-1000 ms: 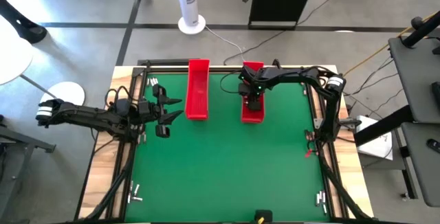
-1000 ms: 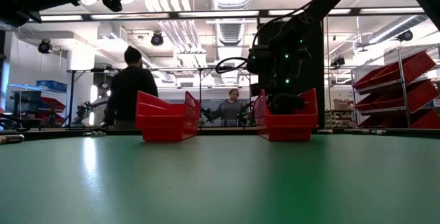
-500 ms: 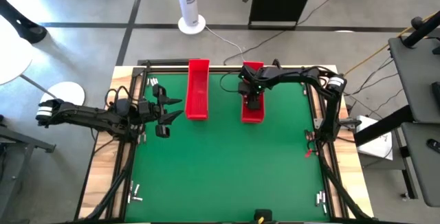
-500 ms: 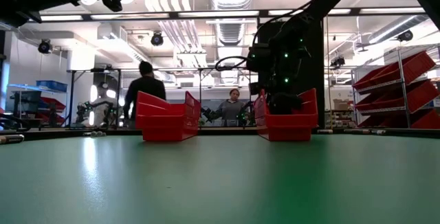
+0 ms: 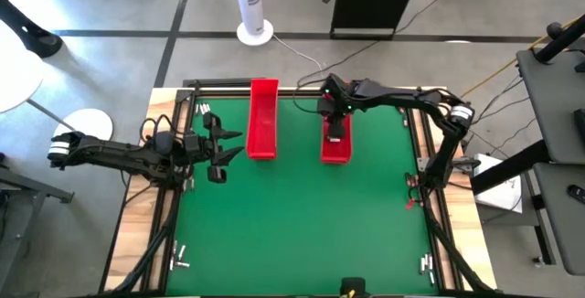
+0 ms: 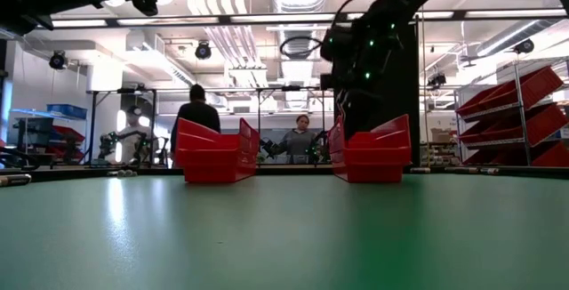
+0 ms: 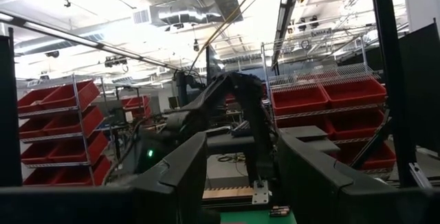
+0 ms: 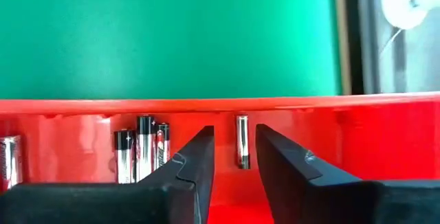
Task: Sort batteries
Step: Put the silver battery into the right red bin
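R claw point(image 8: 234, 157) is now hovering higher over the right red tray point(image 5: 335, 144) than a sec ago, when it was sitting down inside it; arm looks pulled up and back. Fingers are standing narrowly apart w/ nothing between them, so prob a drop-off just done and this cycle is closing out. Batteries point(image 8: 141, 147) are lying on the tray floor in the wrist view: a cluster of three side by side, touching, plus one lone battery point(image 8: 242, 140) nearby, just beyond the fingertips. All are lying flat, long axes parallel to each other and across the tray wall. L claw point(image 5: 219, 148) is waiting at the table's left edge, fingers apart, empty.
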`<state>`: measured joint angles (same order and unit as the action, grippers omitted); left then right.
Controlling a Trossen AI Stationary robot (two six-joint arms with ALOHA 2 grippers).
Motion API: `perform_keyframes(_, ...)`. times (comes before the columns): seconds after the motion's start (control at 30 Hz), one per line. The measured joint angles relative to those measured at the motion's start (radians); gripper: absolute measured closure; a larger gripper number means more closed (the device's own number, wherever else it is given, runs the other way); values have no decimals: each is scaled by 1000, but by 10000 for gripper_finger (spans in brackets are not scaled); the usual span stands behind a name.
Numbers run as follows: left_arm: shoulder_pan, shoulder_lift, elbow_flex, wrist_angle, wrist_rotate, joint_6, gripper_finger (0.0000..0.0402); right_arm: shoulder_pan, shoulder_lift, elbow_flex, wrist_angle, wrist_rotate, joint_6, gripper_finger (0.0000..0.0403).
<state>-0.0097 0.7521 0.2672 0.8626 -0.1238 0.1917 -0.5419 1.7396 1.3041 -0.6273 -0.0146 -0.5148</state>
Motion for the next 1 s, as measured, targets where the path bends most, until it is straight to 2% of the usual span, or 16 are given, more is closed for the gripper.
perform_keyframes(0.27,5,1,0,-43,-1,6,244,27,-119,0,-35,94,83,318)
perform_keyframes(0.47,15,9,0,-62,-2,6,244,118,-243,0,-41,96,159,307)
perform_keyframes(0.63,21,10,0,-66,-2,6,244,248,-327,-32,-7,96,235,309)
perform_keyframes(0.77,21,10,0,-67,-1,6,244,386,-366,-119,127,104,254,319)
perform_keyframes(0.87,21,10,0,-66,-2,6,244,499,-389,-174,229,179,248,325)
perform_keyframes(1.0,21,13,0,-65,-1,7,244,634,-405,-206,251,348,276,321)
